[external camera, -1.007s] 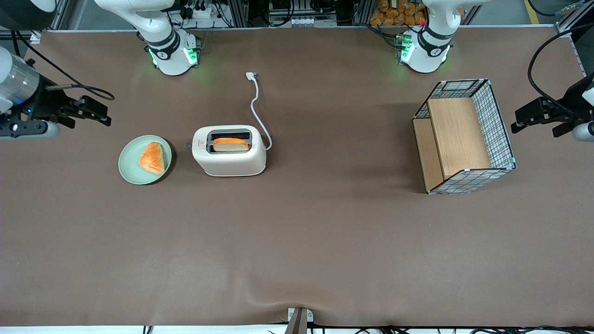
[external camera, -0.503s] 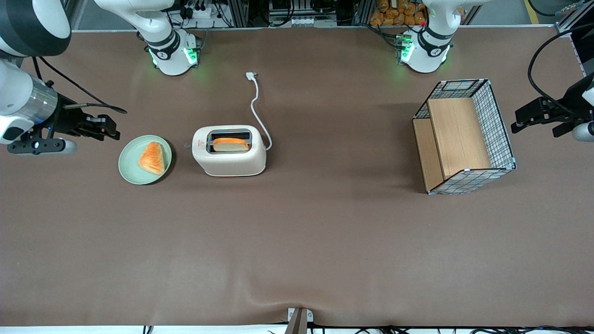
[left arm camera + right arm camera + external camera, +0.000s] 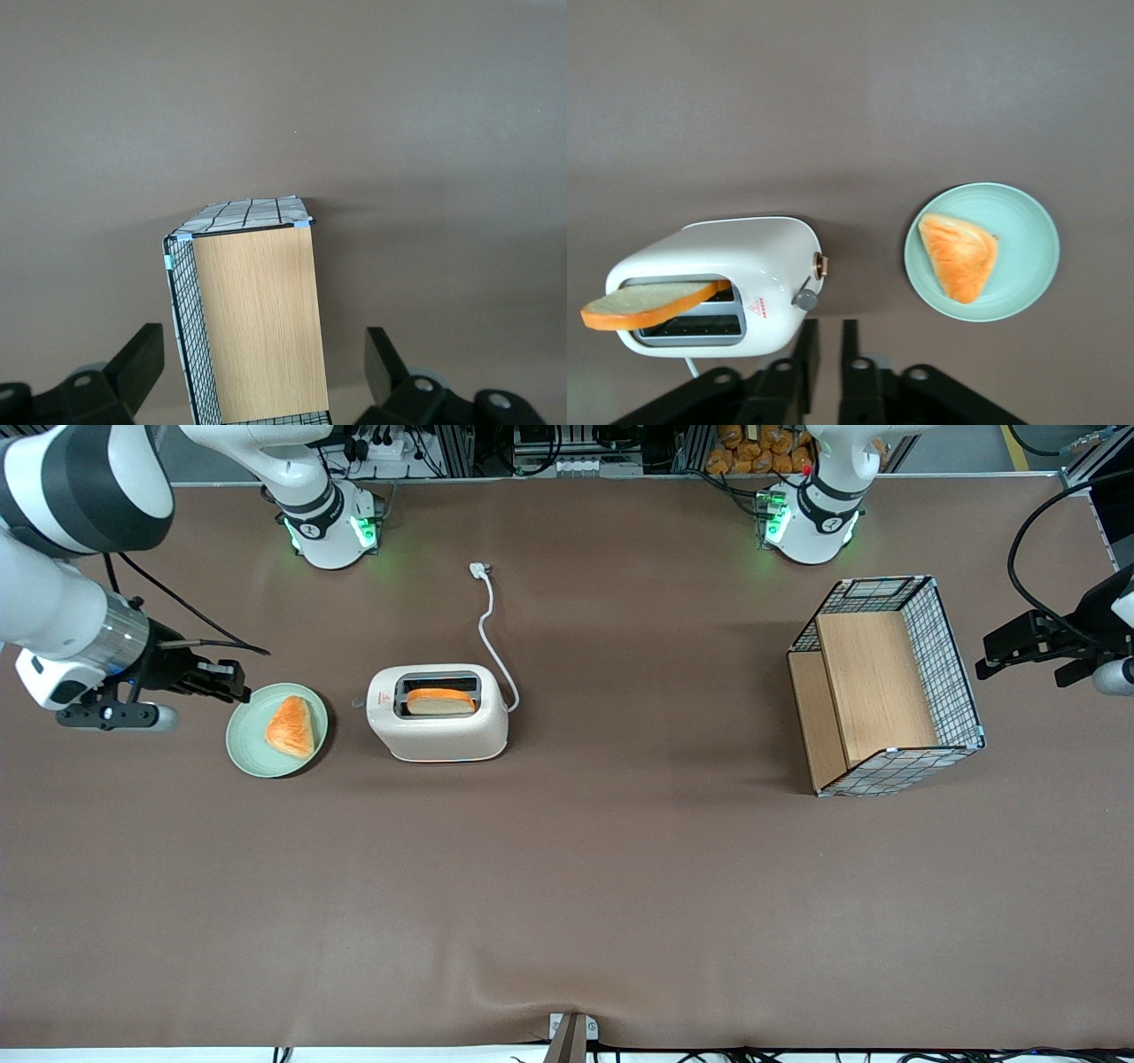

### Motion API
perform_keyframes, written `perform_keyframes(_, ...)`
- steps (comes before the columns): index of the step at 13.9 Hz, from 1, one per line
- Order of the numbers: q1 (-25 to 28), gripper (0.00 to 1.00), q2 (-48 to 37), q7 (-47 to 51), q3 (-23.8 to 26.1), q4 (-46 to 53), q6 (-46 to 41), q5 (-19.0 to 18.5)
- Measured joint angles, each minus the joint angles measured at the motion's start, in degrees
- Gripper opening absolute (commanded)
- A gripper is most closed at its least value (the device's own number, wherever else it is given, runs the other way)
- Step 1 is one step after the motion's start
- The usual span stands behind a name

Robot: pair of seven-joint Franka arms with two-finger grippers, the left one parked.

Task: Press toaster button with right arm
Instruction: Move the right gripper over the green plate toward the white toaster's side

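The right arm [image 3: 71, 615] has swung in from the working end of the table, so its gripper [image 3: 232, 680] now hovers over the rim of the plate [image 3: 244, 757], fingers nearly pressed together. The toaster [image 3: 438, 731] sits just beside the plate, its button [image 3: 804, 299] facing the plate, untouched. The approach looks underway; pressing remains.

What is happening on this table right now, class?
The right arm is reaching toward the toaster, and its gripper hangs over the edge of the green plate, which holds a triangular pastry. The fingers are nearly closed and hold nothing. The toaster button is untouched, and a bread slice stands high in one slot. A wire and wood basket sits toward the parked arm's end.
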Motion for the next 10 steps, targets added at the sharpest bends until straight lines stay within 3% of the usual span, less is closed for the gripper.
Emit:
perform_keyframes(5, 0.39, 0.0, 0.15, 0.47, 0.01, -5.4, 4.54, 2.54)
perform_keyframes(10, 1.27, 0.0, 0.11, 0.58, 0.04, -9.88, 7.83, 7.65)
